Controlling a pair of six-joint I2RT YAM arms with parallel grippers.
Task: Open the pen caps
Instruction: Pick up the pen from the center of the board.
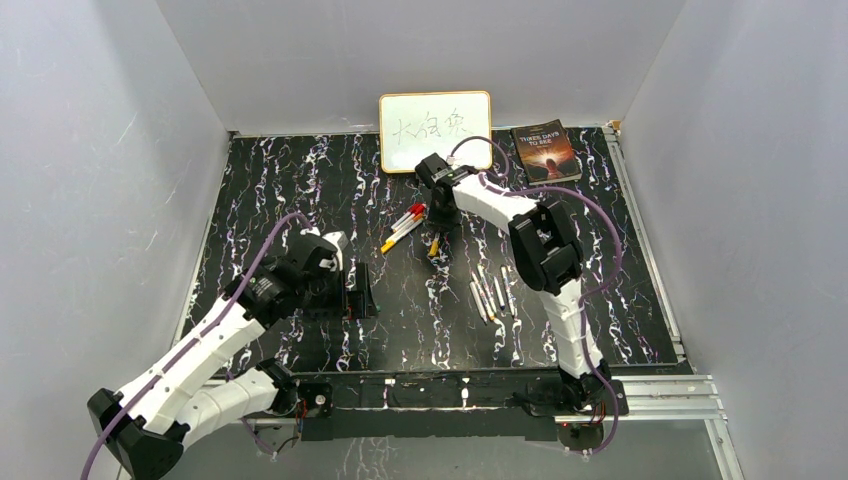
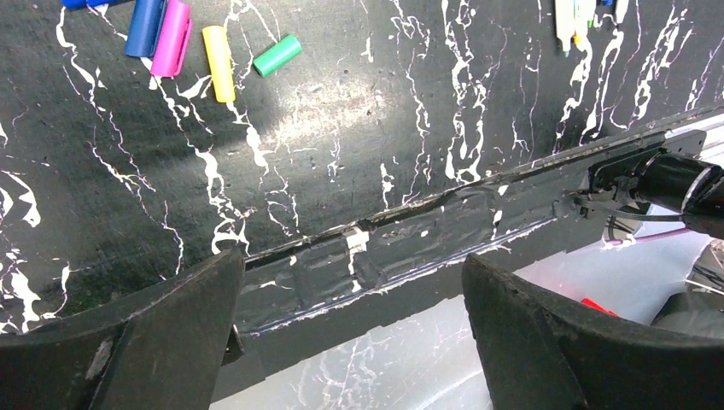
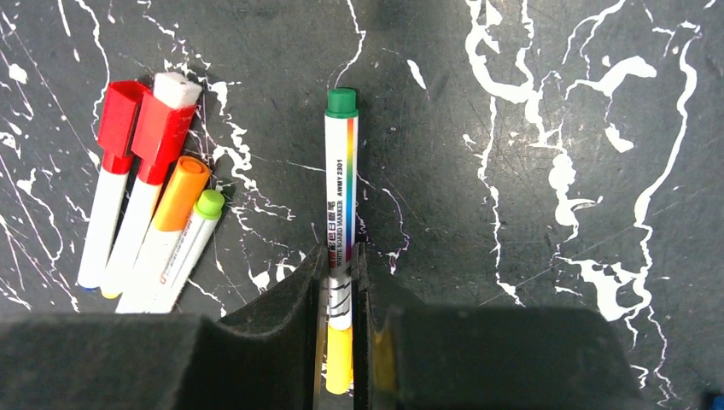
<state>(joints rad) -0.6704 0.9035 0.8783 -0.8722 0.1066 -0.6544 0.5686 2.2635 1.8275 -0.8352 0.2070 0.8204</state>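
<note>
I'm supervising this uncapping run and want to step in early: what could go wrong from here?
1. The right gripper is shut on the pen with the yellow cap free on the near side, but the left gripper still has to reach it.
2. The left gripper hangs open far off by the table's near edge; the thin pen might pivot during a long transfer.
3. Four capped pens lie close beside it; lifting could nudge them.

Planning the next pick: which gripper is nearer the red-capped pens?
Right. The right gripper, shut on a pen, sits just beside the red-capped pens; the left gripper hangs open farther off, toward the near left.
</note>
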